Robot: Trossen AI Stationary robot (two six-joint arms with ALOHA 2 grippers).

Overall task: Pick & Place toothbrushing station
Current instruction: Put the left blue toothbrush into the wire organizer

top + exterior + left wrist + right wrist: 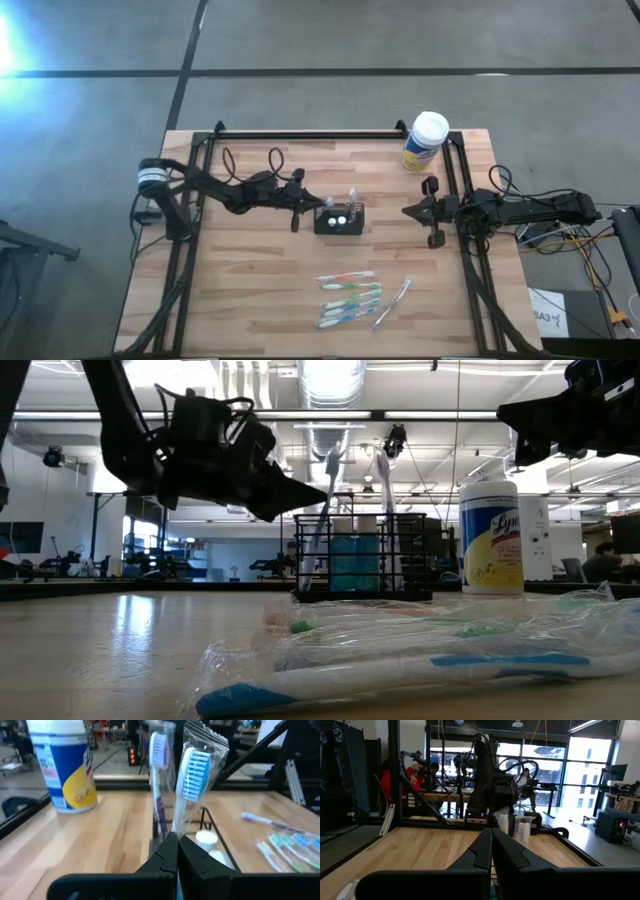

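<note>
The toothbrushing station, a small black mesh caddy [338, 220], stands on its base at the middle of the wooden table. It also shows in the low view [362, 555]. Two toothbrushes [159, 750] [192, 770] stand upright in it. My left gripper [300, 207] is shut, just left of the caddy and above its rim in the low view [322, 488]. Its tips point at the brush handles in the left wrist view [177, 840]. My right gripper [408, 212] is shut and empty, right of the caddy and raised; its wrist view [491, 831] looks toward the caddy [520, 827]. My left gripper's shut fingertips [170, 845] stand close to the upper part of the left upright toothbrush, coming level from the table's left. I cannot tell whether they touch the handles or the caddy.
A yellow canister with a white lid [425, 140] stands at the far right of the table. Several wrapped toothbrushes [350, 295] lie near the front edge, right of centre. A black frame rail [310, 133] runs along the far edge, and others run along both sides.
</note>
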